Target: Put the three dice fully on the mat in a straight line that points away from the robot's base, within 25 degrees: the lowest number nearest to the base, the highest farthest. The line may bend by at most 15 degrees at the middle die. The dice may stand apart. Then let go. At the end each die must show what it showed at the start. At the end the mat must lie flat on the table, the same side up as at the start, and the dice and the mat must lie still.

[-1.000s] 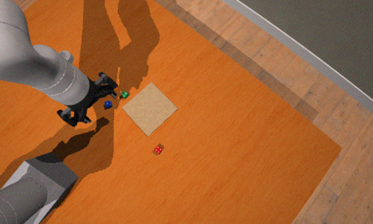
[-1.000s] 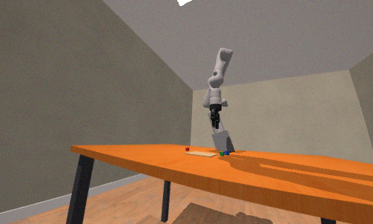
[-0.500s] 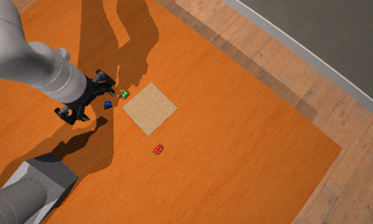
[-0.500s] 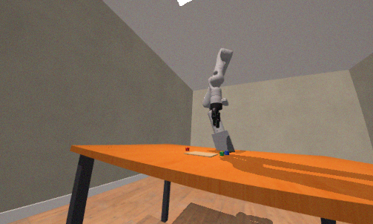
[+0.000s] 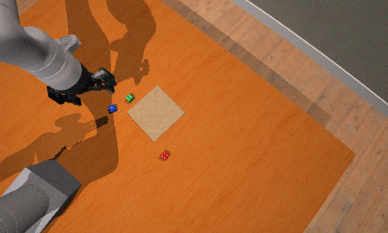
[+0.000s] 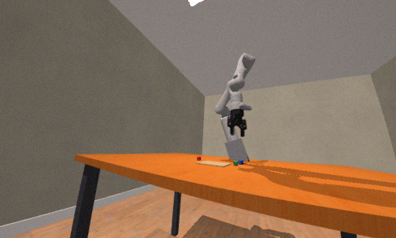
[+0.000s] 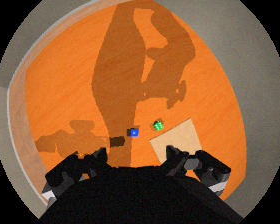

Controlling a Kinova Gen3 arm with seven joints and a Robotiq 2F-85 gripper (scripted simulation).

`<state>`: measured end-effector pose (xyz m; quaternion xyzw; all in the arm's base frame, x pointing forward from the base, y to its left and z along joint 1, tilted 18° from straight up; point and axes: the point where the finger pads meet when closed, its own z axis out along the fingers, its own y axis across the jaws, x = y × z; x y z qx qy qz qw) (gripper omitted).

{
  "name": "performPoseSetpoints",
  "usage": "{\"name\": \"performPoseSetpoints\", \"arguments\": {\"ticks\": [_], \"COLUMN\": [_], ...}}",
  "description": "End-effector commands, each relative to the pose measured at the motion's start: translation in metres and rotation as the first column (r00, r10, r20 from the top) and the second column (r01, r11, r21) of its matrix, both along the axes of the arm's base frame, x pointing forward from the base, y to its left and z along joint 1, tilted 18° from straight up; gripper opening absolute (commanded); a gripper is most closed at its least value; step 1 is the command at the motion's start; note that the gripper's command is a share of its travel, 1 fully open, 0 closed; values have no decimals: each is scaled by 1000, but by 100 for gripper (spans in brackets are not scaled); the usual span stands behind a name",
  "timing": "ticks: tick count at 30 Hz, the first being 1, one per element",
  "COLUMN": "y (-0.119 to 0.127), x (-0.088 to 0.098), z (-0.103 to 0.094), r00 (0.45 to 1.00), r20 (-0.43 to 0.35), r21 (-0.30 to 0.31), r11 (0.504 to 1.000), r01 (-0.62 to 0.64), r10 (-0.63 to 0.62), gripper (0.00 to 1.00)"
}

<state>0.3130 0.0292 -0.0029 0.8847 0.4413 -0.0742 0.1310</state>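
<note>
Spread wide with nothing between its fingers, the gripper hangs high above the orange table, well clear of everything on it; in the exterior view it sits far above the tabletop. From the wrist view only the two dark finger assemblies show at the lower edge, and the black gripper body blocks the bottom of that picture, cutting off the near corner of the mat. The pip counts on all three dice are too small to read in the exterior view. On top, the tan mat lies flat with bare table on every side. The green die stands just beside the mat's left corner, off it, and the blue die sits near the green one, a little farther from the mat, at the edge of the arm's shadow. The red die rests apart from both, below the mat's lower corner, also on bare table. No die is on the mat. The arm's base is cut off at the lower left corner. Open table stretches right of the mat toward the far edge, where the wooden floor begins.
</note>
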Motion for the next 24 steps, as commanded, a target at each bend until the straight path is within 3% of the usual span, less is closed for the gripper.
{"name": "performPoseSetpoints", "arguments": {"ticks": [1, 24], "y": [5, 10], "x": [0, 2], "z": [-5, -8], "r00": [1000, 998], "r20": [5, 22], "r21": [-17, -15], "r11": [1000, 998], "r01": [11, 57], "r10": [-11, -57], "gripper": [100, 100]}}
